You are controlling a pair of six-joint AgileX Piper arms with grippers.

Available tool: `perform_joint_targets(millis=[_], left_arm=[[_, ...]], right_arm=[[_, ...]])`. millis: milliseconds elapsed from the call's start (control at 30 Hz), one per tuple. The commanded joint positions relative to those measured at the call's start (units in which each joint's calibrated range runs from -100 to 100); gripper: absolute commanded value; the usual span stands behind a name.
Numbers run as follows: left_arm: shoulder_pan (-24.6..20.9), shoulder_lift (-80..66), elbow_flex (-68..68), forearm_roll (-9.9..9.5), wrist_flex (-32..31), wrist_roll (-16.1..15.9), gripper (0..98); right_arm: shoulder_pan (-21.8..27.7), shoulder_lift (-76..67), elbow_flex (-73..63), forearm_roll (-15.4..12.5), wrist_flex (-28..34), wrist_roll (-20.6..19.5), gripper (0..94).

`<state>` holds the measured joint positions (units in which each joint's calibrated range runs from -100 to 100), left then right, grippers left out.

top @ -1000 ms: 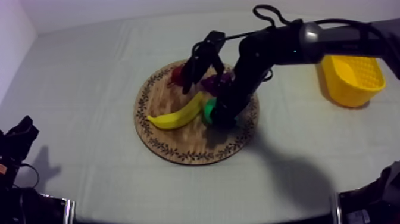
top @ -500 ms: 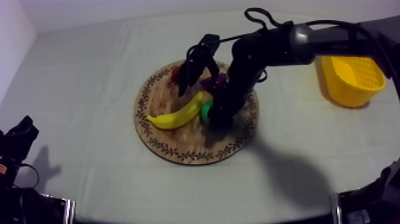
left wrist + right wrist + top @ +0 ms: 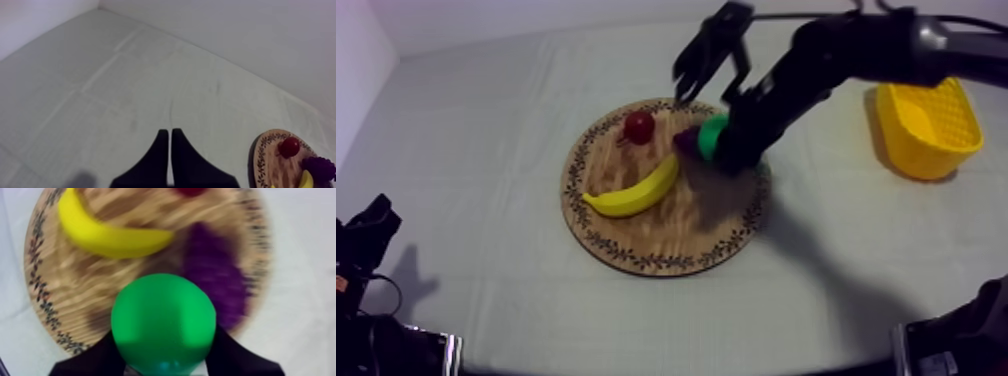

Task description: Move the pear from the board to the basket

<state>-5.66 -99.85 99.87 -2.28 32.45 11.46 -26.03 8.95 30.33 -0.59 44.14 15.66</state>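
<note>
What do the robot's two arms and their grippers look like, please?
Both arms are black. The right arm is a thick, rounded tube with a lighter grey section along it. The right gripper has two broad black fingers. The left gripper has two slim black fingers that taper towards their tips. The left arm is a dark, blocky shape.

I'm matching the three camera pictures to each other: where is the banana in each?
Top view: banana on the wooden board, near the small red fruit.
Left wrist view: banana's tip beside the grapes.
Right wrist view: banana beyond the pear in the right gripper.
Shared landmark: the board's patterned rim.
</note>
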Motion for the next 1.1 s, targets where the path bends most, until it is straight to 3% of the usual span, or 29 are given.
perform_joint_targets(millis=[0, 300, 600, 733, 1067], left_arm=[[-0.02, 0.02, 0.02, 0.00, 0.05, 0.00, 0.1], [-0.02, 0.02, 0.02, 0.00, 0.05, 0.00, 0.1], [-0.02, 0.02, 0.02, 0.00, 0.05, 0.00, 0.1], [-0.02, 0.02, 0.02, 0.00, 0.05, 0.00, 0.1], [-0.02, 0.02, 0.02, 0.00, 0.05, -0.01, 0.1]], right_arm=[[3.31, -8.43, 0.38, 1.49, -2.15, -1.63, 20.8], [20.32, -19.96, -3.04, 8.80, -8.14, -10.12, 19.9], [33.41, -16.51, -1.22, 17.08, -11.57, -19.76, 19.9], [35.69, -12.83, 0.95, 17.13, -12.66, -19.82, 19.9], [37.92, -7.19, 2.60, 12.92, -13.92, -15.65, 19.9]])
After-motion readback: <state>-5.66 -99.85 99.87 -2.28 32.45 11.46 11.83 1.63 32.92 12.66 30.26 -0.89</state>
